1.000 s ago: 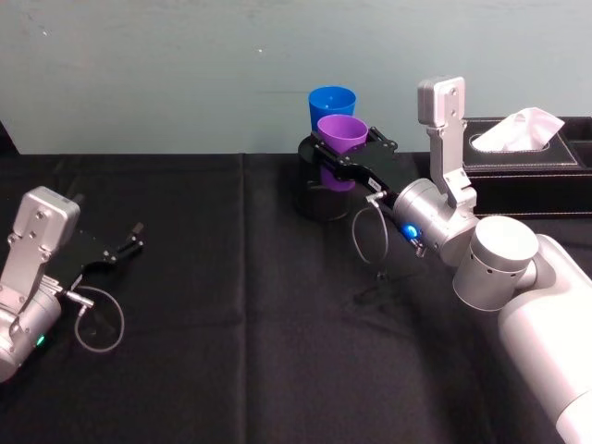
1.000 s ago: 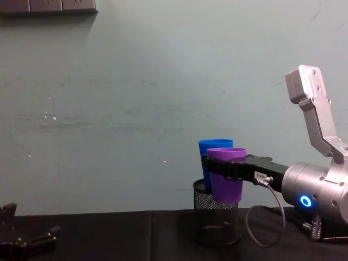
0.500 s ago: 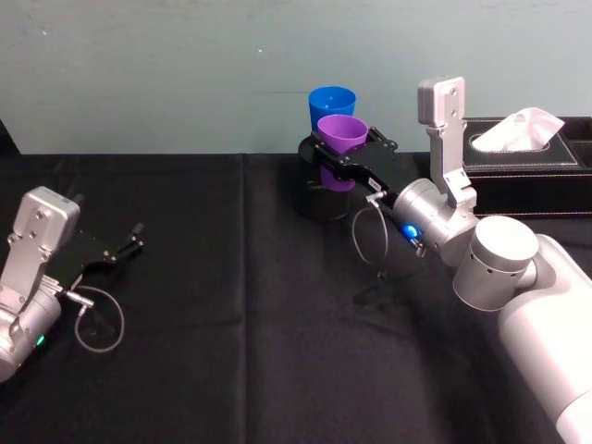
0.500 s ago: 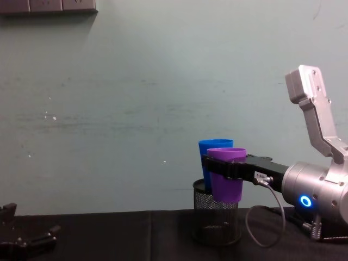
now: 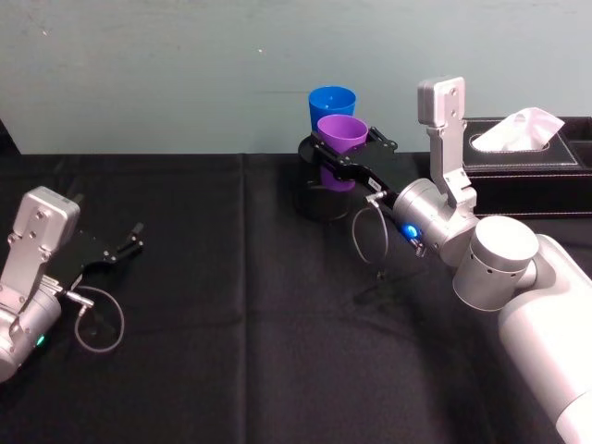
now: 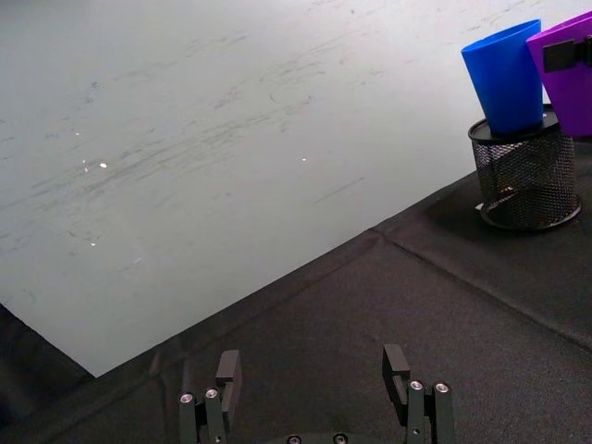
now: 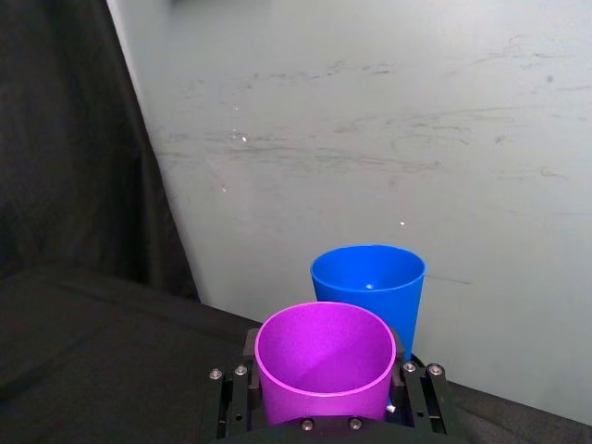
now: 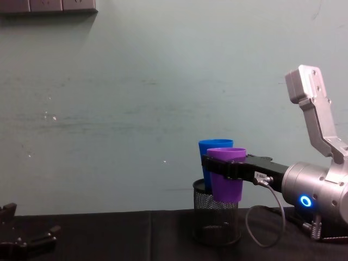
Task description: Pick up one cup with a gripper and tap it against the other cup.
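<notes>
purple cup, smooth tapered plastic, clamped in right gripper jaws, beside blue cup, left gripper jaws spread

Both arms are silver-grey, built of smooth rounded segments. On the right arm a blue ring light glows on a thick round joint. Just behind it sits a ball-like joint dotted with small holes, and above it stands a boxy silver module with a rounded rectangular face. Ahead of the light, the black right gripper carries a small white label and small silver screws at its finger bases; a thin grey cable loops below. Far left of the light, the left arm has a similar boxy module, a small green light, a grey cable loop and the black left gripper, also screw-studded.
</notes>
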`<state>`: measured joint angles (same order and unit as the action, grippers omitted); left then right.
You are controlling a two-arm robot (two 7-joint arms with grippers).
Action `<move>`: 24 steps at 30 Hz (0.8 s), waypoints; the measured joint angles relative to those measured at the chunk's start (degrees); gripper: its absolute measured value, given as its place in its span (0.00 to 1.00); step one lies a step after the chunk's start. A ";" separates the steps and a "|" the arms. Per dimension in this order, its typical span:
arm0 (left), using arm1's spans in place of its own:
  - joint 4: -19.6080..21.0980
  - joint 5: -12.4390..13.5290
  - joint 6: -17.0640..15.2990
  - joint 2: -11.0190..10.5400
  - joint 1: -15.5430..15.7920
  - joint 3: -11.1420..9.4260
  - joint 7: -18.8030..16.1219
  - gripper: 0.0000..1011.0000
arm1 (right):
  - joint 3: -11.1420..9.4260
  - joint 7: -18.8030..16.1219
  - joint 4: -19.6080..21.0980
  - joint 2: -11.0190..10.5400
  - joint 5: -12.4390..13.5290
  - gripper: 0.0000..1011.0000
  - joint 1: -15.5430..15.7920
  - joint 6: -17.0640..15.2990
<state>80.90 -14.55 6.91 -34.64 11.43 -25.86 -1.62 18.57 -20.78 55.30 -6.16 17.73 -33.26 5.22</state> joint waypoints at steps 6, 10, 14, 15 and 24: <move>0.00 0.00 0.00 0.00 0.00 0.00 0.00 0.99 | 0.00 0.00 0.00 0.00 0.00 0.73 0.00 0.00; 0.00 0.00 0.00 0.00 0.00 0.00 0.00 0.99 | 0.00 0.00 0.00 0.00 0.00 0.73 0.00 0.00; 0.00 0.00 0.00 0.00 0.00 0.00 0.00 0.99 | 0.00 0.00 0.00 0.00 0.00 0.73 0.00 0.00; 0.00 0.00 0.00 0.00 0.00 0.00 0.00 0.99 | 0.00 0.00 0.00 0.00 0.00 0.73 0.00 0.00; 0.00 0.00 0.00 0.00 0.00 0.00 0.00 0.99 | 0.00 0.00 0.00 0.00 0.00 0.73 0.00 0.00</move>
<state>80.90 -14.55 6.91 -34.64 11.43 -25.86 -1.62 18.57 -20.78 55.30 -6.16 17.73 -33.26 5.22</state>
